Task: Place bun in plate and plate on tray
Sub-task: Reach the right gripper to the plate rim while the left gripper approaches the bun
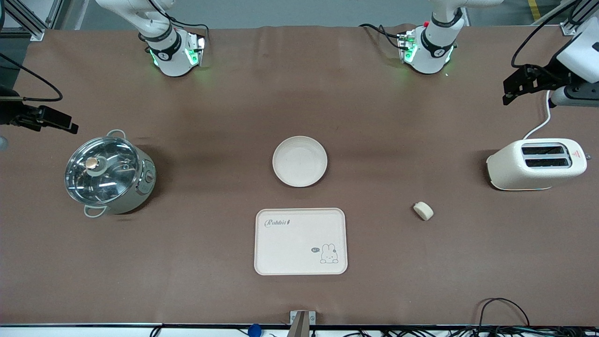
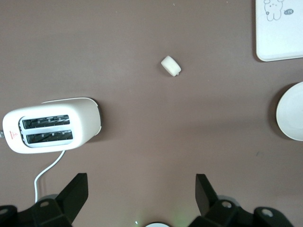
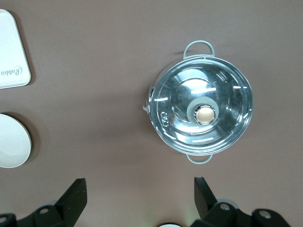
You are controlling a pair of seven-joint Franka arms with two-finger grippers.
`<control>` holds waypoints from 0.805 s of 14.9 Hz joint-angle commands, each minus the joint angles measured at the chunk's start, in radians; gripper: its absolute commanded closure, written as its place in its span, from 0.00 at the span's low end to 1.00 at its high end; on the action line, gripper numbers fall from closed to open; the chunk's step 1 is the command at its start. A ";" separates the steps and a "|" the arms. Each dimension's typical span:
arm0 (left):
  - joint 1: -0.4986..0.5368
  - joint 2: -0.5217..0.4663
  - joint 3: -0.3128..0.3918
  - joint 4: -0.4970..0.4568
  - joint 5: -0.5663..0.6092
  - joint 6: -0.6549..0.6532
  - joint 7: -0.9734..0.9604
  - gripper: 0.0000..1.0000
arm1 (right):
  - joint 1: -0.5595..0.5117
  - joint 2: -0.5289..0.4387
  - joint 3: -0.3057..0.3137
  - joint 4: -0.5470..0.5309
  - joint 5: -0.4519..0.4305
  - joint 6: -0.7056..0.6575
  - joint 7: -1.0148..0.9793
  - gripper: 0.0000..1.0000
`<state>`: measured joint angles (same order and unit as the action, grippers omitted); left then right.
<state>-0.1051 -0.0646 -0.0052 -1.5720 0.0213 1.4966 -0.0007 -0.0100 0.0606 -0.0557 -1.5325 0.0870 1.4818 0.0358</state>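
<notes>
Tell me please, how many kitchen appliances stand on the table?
2. The pot with a glass lid stands toward the right arm's end of the table; the toaster stands toward the left arm's end. None seems hidden.

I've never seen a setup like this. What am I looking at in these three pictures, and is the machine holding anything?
These are two robot arms at a brown table. The wide picture looks down from a high camera facing them; the other two come from cameras on each arm's wrist. The dark prongs in those are each gripper's fingers: the left gripper is high over the table near a white toaster, the right gripper near a lidded steel pot. Both are open, hold nothing, and are moving. In the middle lies an empty round plate; nearer the front camera is a cream tray with a bunny drawing. A small bun lies on the table toward the left arm's end.
</notes>
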 commanded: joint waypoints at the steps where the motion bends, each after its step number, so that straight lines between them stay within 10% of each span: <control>1: -0.008 0.109 0.004 0.095 0.025 -0.007 -0.002 0.00 | 0.080 0.034 0.008 -0.078 0.068 0.128 0.051 0.00; 12: -0.019 0.324 -0.006 -0.066 0.000 0.327 -0.173 0.00 | 0.553 0.439 0.008 -0.211 0.209 0.774 0.378 0.00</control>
<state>-0.1245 0.2622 -0.0083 -1.5559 0.0216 1.7282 -0.1443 0.4651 0.4814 -0.0344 -1.7010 0.2747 2.1726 0.3838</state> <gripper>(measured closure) 0.000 0.000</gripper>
